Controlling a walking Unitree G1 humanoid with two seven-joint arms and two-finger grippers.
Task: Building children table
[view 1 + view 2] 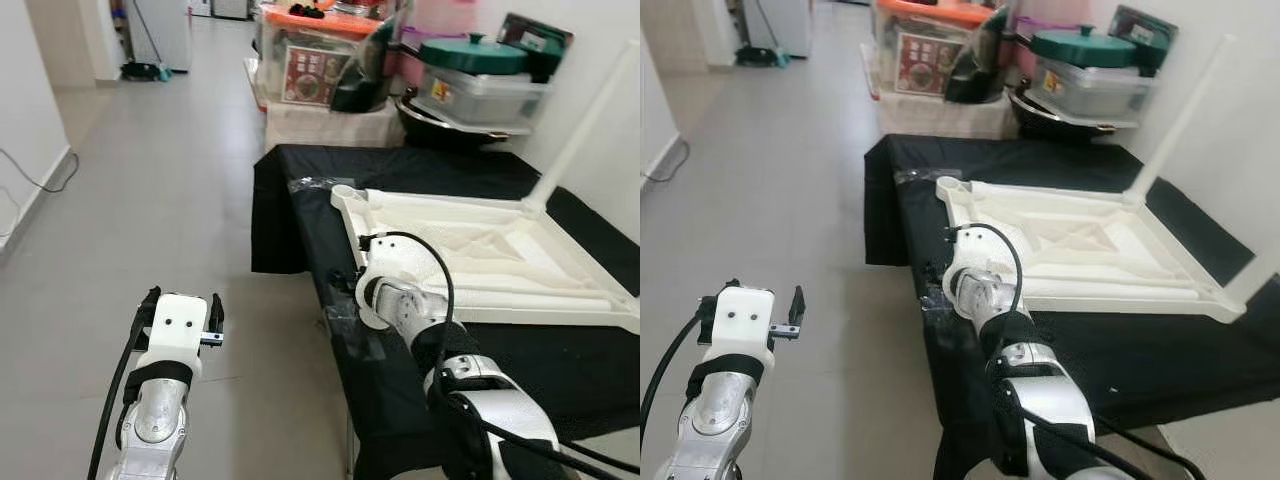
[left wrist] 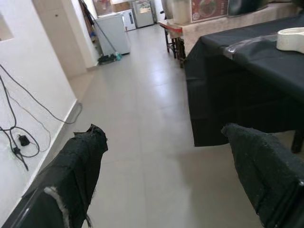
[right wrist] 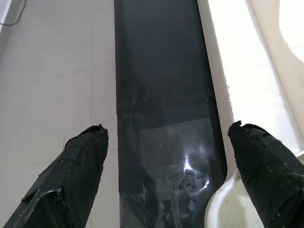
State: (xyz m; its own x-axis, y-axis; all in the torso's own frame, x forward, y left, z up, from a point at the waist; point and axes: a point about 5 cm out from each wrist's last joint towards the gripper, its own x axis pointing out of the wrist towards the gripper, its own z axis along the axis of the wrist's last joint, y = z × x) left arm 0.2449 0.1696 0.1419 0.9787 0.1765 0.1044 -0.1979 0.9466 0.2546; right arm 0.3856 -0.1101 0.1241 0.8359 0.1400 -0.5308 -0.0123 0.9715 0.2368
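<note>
- The white children's table top (image 1: pixel 470 255) lies upside down on a black cloth-covered table (image 1: pixel 560 370), its long axis running from left to right.
- One white leg (image 1: pixel 585 125) stands at its far corner, pointing up and tilted slightly.
- The right gripper (image 3: pixel 166 175) hovers over the black cloth at the top's left edge; its jaws are spread wide and hold nothing, the white rim just inside the right-hand finger (image 3: pixel 266 166).
- Clear tape lies on the cloth between the jaws.
- The left gripper (image 2: pixel 164 180) hangs over the grey tiled floor (image 1: pixel 170 200), well clear of the table, jaws wide apart and empty.
- Beyond the table stand storage boxes with an orange lid (image 1: pixel 315 20) and a green lid (image 1: pixel 475 52); their labels cannot be read.
- A white wall (image 2: pixel 33 80) with cables (image 2: pixel 16 137) runs beside the left jaws.
</note>
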